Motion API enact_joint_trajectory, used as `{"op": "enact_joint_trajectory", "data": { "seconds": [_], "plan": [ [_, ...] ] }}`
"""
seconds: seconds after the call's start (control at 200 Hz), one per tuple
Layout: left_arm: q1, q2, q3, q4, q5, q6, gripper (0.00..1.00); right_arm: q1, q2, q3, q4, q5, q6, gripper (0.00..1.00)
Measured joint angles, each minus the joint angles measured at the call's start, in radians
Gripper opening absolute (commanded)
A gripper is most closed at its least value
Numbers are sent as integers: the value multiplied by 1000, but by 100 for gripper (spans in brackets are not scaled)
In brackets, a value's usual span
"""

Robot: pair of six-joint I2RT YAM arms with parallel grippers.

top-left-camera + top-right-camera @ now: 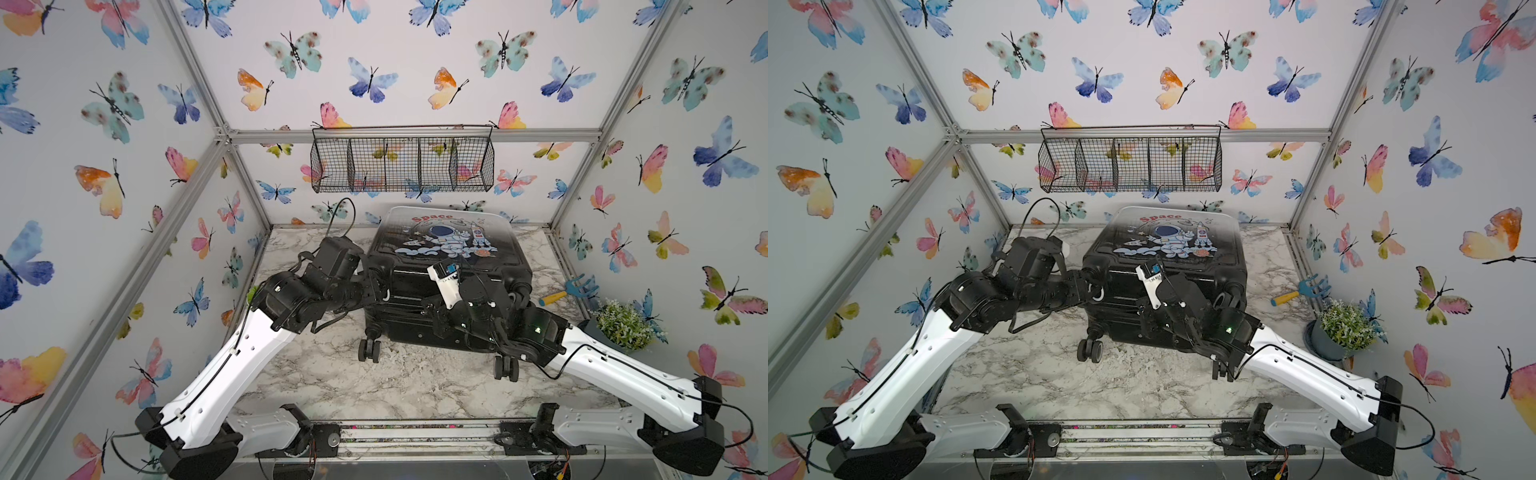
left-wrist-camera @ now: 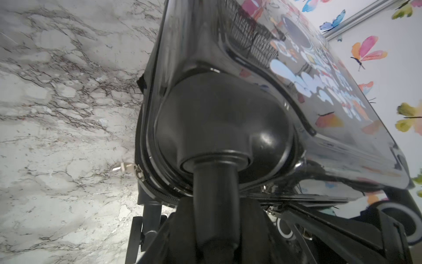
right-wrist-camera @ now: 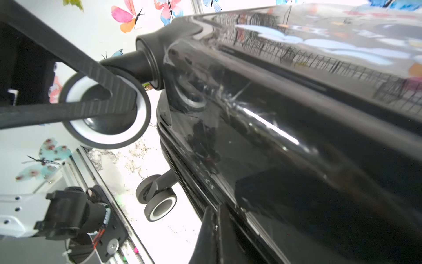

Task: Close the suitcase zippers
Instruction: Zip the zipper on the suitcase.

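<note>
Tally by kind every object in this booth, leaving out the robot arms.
Black-to-silver hard-shell suitcase with astronaut print: 1
Blue toy rake with yellow handle: 1
Green potted plant in dark pot: 1
Black wire-mesh wall basket: 1
Total: 4
Small green patch, mostly hidden: not counted.

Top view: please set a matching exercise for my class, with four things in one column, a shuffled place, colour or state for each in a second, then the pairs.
1 suitcase
2 basket
3 rake
4 plant

a hanging, black wire
b blue head, yellow handle
c potted, at the right edge of the table
d lying flat, astronaut print up

Pairs: 1-d, 2-a, 3-b, 4-c
</note>
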Motion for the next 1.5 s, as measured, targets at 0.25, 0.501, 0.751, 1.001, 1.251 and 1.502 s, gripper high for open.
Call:
{"op": "enact_joint_trajectory", "data": {
  "seconds": [0.25,0.501,0.751,1.001,1.251,1.502],
  "plan": [
    [-34,17,-71,89,134,-56,0,-1,-16,6,-155,6,-63,3],
    [-106,143,-39,100,164,-81,0,-2,-15,-18,-258,43,15,3],
    [-73,245,69,23,245,-5,0,18,-39,-70,-233,110,76,2],
    [-19,288,227,-19,314,2,0,40,-150,-73,-183,222,-51,3],
    [82,271,292,-28,342,31,0,72,-156,-2,-194,267,-113,3],
    [107,265,299,-36,341,121,0,85,-151,6,-180,257,-153,3]
  ]
}}
